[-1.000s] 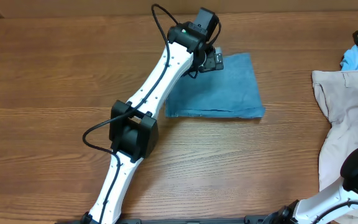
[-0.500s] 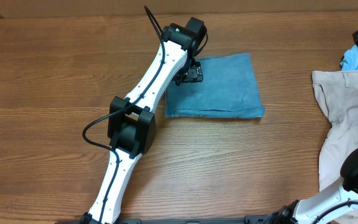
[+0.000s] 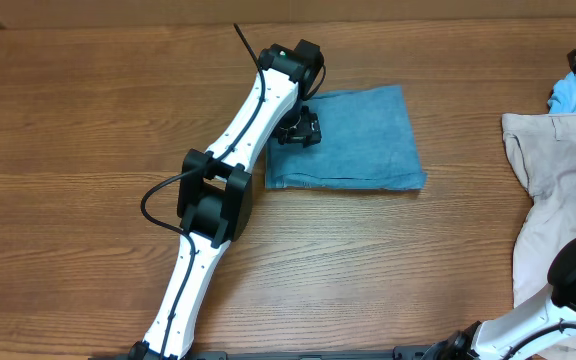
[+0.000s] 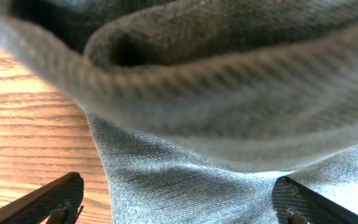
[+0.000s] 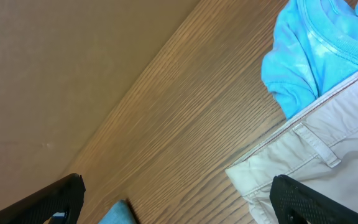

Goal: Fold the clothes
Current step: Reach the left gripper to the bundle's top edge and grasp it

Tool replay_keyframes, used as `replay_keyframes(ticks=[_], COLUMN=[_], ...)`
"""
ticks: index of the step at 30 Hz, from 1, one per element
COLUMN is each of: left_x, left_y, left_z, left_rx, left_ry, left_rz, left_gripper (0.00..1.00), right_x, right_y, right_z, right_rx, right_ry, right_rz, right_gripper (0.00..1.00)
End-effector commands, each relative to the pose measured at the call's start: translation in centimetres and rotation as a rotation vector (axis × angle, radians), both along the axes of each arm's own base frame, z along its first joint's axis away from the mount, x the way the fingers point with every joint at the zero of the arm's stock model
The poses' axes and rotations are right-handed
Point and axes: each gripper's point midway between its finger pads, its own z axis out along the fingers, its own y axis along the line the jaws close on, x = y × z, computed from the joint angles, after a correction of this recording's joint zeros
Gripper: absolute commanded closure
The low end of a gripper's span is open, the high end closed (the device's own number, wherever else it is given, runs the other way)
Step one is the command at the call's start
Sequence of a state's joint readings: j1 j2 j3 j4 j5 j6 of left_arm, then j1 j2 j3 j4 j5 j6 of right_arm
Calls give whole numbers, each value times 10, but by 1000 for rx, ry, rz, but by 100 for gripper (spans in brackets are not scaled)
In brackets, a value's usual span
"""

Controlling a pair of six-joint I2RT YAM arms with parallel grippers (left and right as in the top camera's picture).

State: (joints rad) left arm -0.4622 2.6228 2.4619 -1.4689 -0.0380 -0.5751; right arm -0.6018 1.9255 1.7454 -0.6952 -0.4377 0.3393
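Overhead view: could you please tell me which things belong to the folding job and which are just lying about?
Job: folded blue cloth, beige trousers, light blue T-shirt.
Just there: wooden table.

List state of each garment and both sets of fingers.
Rectangular blue twill cloth: folded, lying flat.
Beige fabric trousers: unfolded, rumpled.
Light blue knit T-shirt: crumpled, unfolded.
Left fingers: open, above the blue cloth's edge.
Right fingers: open, empty.
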Motion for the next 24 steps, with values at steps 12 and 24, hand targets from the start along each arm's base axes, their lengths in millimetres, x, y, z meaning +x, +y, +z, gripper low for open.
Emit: replay_keyframes(ticks=[12, 24], left_x=[-78, -86], left_y=[26, 30], left_z=[-106, -109], left_rx=[82, 95], left_ry=[332, 358], left_rz=[-33, -31], left_gripper=[3, 96], right_x=[1, 1], right_y=[-1, -1], right_z=[1, 1], right_rx=[-5, -5], right_ry=[-6, -6], right_rz=[0, 0], right_gripper=[0, 0])
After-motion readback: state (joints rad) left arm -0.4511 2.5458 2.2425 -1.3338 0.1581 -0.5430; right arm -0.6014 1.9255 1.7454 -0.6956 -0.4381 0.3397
